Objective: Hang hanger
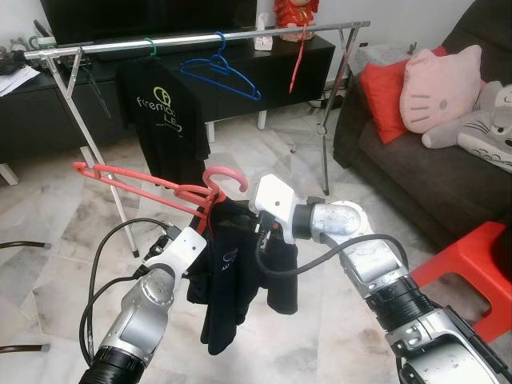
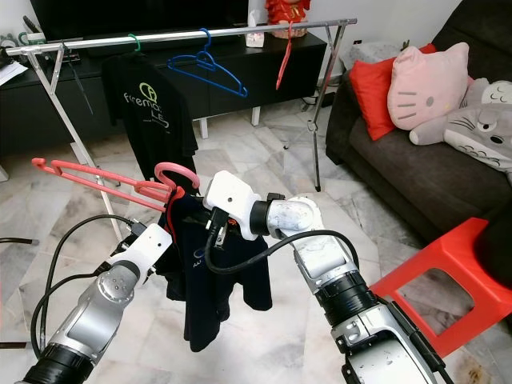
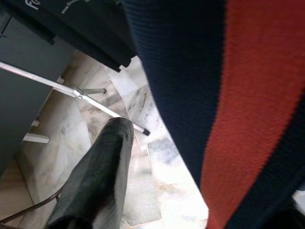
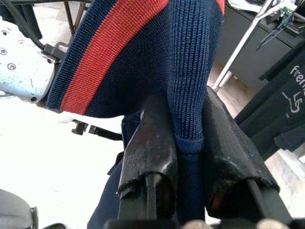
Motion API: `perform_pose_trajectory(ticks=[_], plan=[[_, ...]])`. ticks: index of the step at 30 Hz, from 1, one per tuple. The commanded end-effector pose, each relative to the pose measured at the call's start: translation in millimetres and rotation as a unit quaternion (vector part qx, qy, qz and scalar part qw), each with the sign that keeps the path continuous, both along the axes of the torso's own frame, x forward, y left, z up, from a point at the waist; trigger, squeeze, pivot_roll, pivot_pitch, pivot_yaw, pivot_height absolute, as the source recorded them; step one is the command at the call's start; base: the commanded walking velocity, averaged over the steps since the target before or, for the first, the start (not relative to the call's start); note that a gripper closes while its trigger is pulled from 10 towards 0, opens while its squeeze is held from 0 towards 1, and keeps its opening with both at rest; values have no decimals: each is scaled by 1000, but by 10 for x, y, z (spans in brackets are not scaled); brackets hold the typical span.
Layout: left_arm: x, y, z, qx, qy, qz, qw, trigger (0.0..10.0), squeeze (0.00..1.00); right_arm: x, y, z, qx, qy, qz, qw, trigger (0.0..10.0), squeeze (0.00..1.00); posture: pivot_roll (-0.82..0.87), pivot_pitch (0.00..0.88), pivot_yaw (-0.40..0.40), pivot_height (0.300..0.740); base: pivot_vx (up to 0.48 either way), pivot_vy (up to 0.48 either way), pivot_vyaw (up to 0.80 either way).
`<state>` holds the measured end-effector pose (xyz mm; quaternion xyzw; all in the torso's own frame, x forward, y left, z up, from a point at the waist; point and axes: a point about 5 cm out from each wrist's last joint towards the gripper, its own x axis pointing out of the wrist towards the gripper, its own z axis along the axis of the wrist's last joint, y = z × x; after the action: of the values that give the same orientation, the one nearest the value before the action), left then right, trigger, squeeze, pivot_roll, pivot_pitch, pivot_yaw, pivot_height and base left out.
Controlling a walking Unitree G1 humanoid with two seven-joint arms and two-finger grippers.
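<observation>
A red hanger (image 1: 140, 186) is held in the air in front of me, one arm reaching out to my left and its hook (image 1: 226, 178) pointing up. A navy shirt (image 1: 232, 280) with a red stripe hangs from it. My left gripper (image 1: 179, 250) sits just under the hanger's neck, half hidden by the shirt. My right gripper (image 4: 187, 102) is shut on a fold of the navy shirt beside the neck. Beyond stands the silver clothes rail (image 1: 200, 38).
On the rail hang a black printed T-shirt (image 1: 164, 112) on a green hanger, a blue hanger (image 1: 220, 74) and a red hanger (image 1: 298, 56). A dark sofa (image 1: 416, 168) with cushions is on the right, a red stool (image 1: 472, 256) nearer. A black cabinet stands behind the rail.
</observation>
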<state>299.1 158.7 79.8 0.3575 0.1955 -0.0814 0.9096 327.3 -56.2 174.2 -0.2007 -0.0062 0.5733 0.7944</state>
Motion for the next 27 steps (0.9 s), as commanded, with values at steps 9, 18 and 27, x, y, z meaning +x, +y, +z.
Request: perform_pose_trajectory(ticks=[9,18,27], plan=[[-64,8,-66,7,30,1,1000,10000,0,44,10,213,17,-36,-3,999,10000,0,-117,37,-53,740,0,0,0],[-61,5,-60,4,31,3,1000,157,0,44,13,223,18,-37,-2,999,10000,0,-118,36,-54,740,0,0,0],[-62,19,-51,1,30,7,1000,0,0,56,-3,210,18,-36,-9,999,10000,0,-116,36,-54,740,0,0,0]])
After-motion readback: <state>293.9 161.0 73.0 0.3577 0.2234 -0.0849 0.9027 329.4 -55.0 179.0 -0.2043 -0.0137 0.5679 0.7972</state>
